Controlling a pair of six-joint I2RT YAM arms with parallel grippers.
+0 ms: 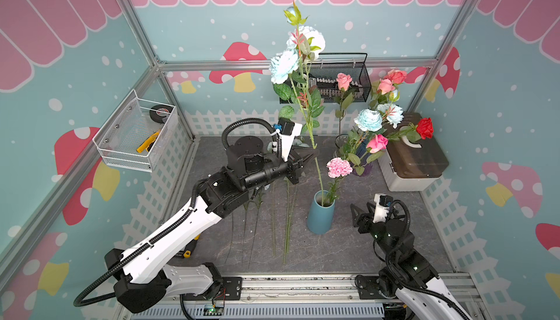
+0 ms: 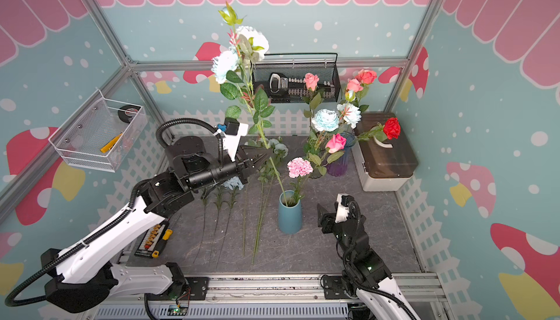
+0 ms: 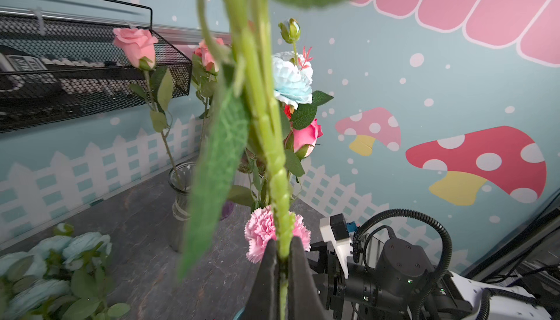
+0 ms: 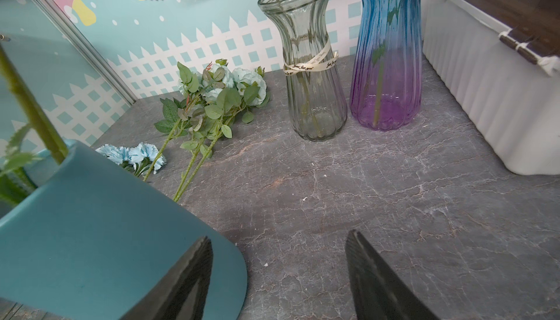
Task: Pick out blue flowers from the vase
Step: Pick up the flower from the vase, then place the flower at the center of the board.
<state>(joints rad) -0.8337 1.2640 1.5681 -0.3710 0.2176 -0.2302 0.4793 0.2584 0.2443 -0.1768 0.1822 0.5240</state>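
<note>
Grip confirmed on the left: my left gripper [image 3: 282, 242] has its fingers shut tight on the tall blue flower [image 1: 284, 64], mid-stem, above the vase [image 1: 321, 215]. Its blooms stand high toward the far wall. Its lower end sits in the vase mouth beside the pink carnation [image 1: 339, 167]. My right gripper [image 4: 278, 235] sits just right of the vase, fingers spread wide, holding nothing. More blue flowers [image 4: 218, 88] lie flat on the table [image 4: 333, 197], left of the vase. Two more blue blooms [image 1: 368, 120] stand far right among roses [image 1: 377, 143].
</note>
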